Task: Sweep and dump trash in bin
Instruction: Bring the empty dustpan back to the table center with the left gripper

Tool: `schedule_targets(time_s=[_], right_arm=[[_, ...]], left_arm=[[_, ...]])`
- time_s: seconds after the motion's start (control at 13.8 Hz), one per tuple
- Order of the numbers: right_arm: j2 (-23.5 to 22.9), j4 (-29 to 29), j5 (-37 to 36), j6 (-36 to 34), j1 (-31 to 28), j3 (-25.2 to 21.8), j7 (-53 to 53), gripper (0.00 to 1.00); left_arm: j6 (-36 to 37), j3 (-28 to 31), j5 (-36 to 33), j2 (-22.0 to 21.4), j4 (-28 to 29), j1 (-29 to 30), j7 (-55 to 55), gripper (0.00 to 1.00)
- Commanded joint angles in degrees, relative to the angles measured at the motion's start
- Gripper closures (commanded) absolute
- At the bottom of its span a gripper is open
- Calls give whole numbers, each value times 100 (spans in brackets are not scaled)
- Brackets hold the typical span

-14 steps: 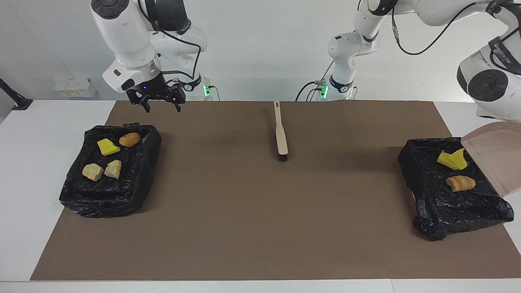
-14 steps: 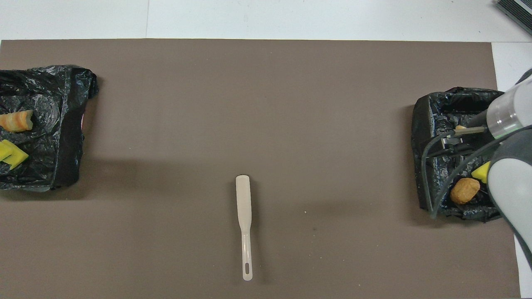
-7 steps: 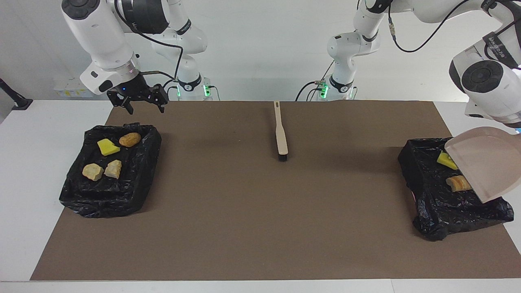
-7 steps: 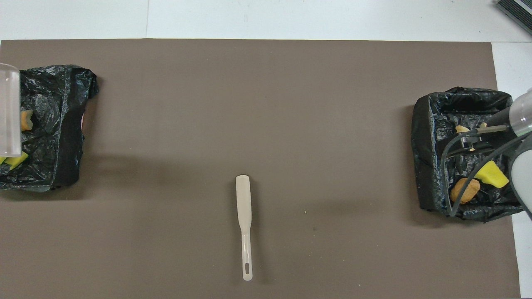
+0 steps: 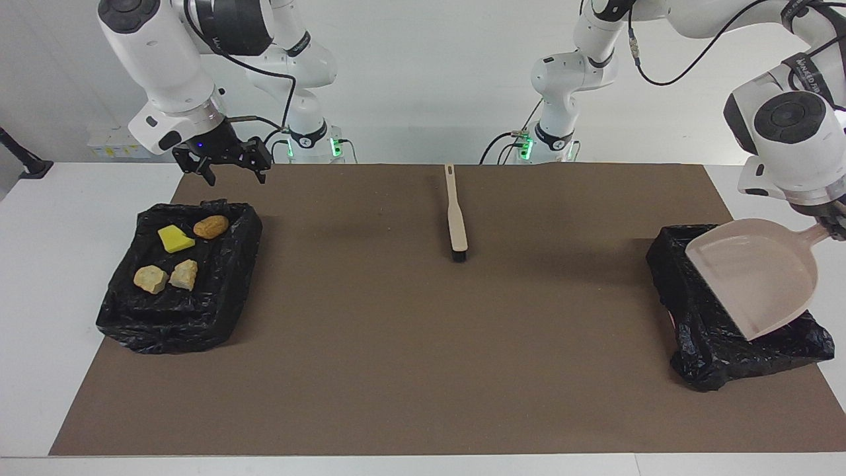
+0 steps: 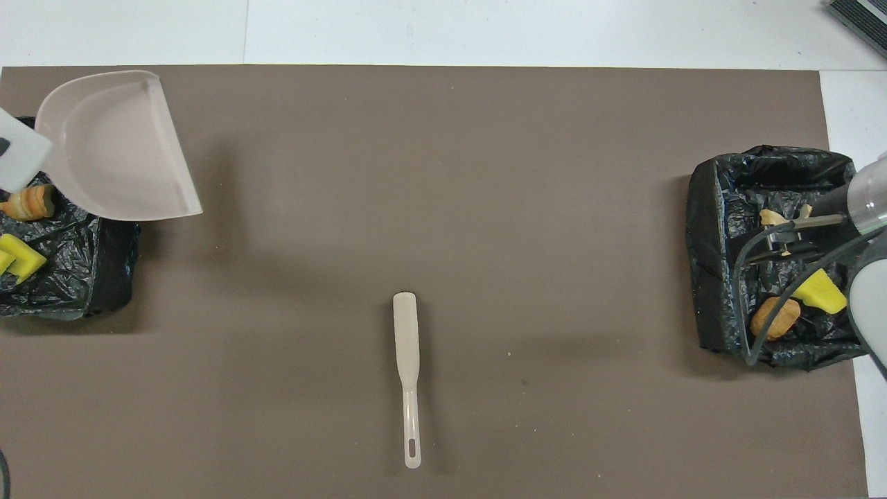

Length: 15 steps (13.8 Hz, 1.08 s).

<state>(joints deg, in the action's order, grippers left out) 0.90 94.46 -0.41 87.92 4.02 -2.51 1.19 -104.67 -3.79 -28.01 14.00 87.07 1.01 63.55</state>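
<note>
Since the earlier frame the beige dustpan (image 5: 753,274) has swung in over the black-lined bin (image 5: 700,330) at the left arm's end of the table, and now hides the scraps there in the facing view. The left claw (image 5: 834,225) grips the dustpan's handle, pinching it; the pan hangs tilted, its open lip toward the middle of the table. Under it, in the overhead view, a striped croissant piece (image 6: 28,203) and yellow sponge pieces (image 6: 19,255) lie in that bin.

The right claw (image 5: 228,165) has drawn back a little toward its own end and hovers with fingers spread and nothing between them, above the second black-lined bin (image 5: 178,317). On the robots' side of that bin sit a yellow sponge scrap (image 5: 174,238) and a tan pastry (image 5: 211,227); farther from the robots lie two pale bread chunks (image 5: 165,277), close together.

Well apart from both claws, between the bins, the beige brush (image 5: 455,215) lies flat on the brown mat (image 5: 423,370), handle toward the robots, dark bristles away.
</note>
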Motion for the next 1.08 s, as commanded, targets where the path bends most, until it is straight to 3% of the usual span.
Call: schedule_targets(time_s=[0.0,0.58,0.72,1.01], right_arm=[[139,178,32,164,-95,49,110,0],[139,178,32,155,-86,49,110,0],[139,178,32,155,-86,57,118,0],[139,178,32,155,-86,49,110,0]], left_arm=[[61,89,566,102,117,-513,-1375,100],[-378,89,1964,875,56,-1945,-5673,100],[-807,89,2534,938,47,-2061,-6885,100],[-1081,89,2713,1131,21,-2570,-8301,100]])
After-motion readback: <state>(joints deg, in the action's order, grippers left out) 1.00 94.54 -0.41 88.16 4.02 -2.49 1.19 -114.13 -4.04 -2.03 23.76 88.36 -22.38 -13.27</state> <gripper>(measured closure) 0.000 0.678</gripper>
